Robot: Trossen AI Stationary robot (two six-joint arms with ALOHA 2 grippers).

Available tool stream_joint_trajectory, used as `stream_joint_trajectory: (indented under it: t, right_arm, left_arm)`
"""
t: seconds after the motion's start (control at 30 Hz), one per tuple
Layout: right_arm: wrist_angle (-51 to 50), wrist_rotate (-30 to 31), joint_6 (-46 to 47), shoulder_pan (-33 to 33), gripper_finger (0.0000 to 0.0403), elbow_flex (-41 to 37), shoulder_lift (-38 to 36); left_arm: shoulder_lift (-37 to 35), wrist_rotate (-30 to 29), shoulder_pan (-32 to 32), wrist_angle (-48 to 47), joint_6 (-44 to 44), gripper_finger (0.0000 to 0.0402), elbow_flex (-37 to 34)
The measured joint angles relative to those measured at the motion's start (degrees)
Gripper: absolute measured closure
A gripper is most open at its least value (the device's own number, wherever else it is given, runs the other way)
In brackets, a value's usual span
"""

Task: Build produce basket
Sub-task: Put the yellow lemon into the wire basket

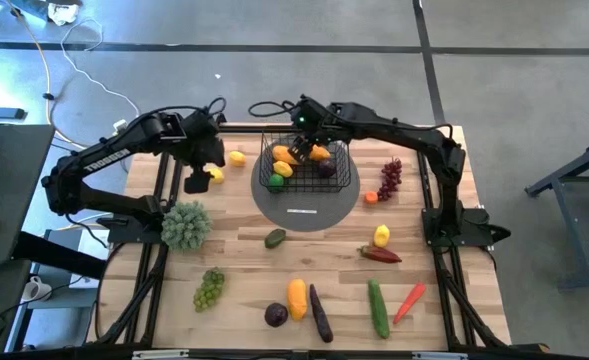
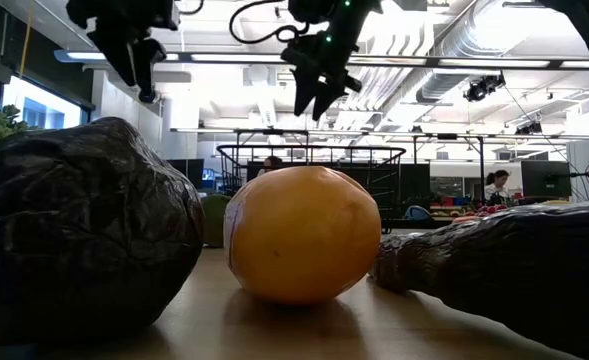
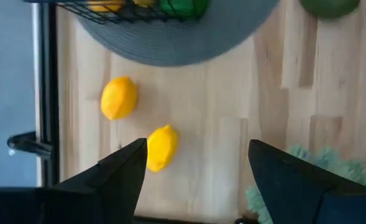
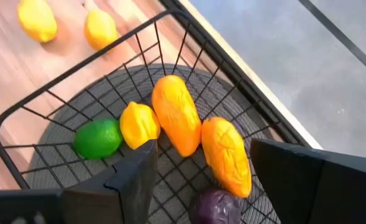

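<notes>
Basket (image 1: 305, 165) sits on a grey disc (image 1: 304, 205) near the far edge of the table (image 1: 244, 270), about mid-width. Inside, per right wrist view: lime (image 4: 97, 138), lemon (image 4: 139, 124), two orange pieces (image 4: 178, 115), one purple item (image 4: 215, 205). Right gripper (image 1: 301, 148) hangs over the basket, jaws apart, nothing between them. Left gripper (image 1: 202, 172) is above the table just left of the disc, jaws wide and empty, over one loose lemon (image 3: 162, 147); a second lemon (image 3: 118, 98) lies nearby, closer to the far edge. Rest of produce still out on the table: purple grapes (image 1: 390, 177) right of the disc, green grapes (image 1: 209, 288) toward the near-left, leafy green bunch (image 1: 185, 225) at left, avocado (image 1: 274, 238) mid-table, red pepper (image 1: 381, 255), cucumber (image 1: 377, 306), aubergine (image 1: 320, 313) along the near edge. Judgement: job partly done, most pieces not yet in. The lemon looks like a light, hard, smooth toy, likely to roll or squirt out if pinched off-centre; best taken across its short middle, jaws square to the long axis. Grapes look lumpy and maybe softer, so grip the bunch body. Basket is stiff wire and light, could shift on the disc if bumped.
</notes>
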Motion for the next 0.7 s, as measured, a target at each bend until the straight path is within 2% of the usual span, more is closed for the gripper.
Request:
stream_joint_trajectory:
  t: [0.2,0.33,0.7]
  right_arm:
    - [-2.0,0.0,0.0,-0.9,0.0164,1.7,0.1]
    - [-2.8,0.1,-0.3,-1.5,0.0164,2.8,0.1]
    - [-3.9,-0.3,-1.6,-3.2,0.0164,3.8,0.1]
  left_arm:
    - [-1.2,-0.3,1.2,4.6,4.7,0.0130,-7.7]
    - [-1.1,-3.5,2.0,7.8,4.4,0.0130,-11.6]
    - [2.3,-7.8,2.4,13.4,6.7,0.0131,-17.2]
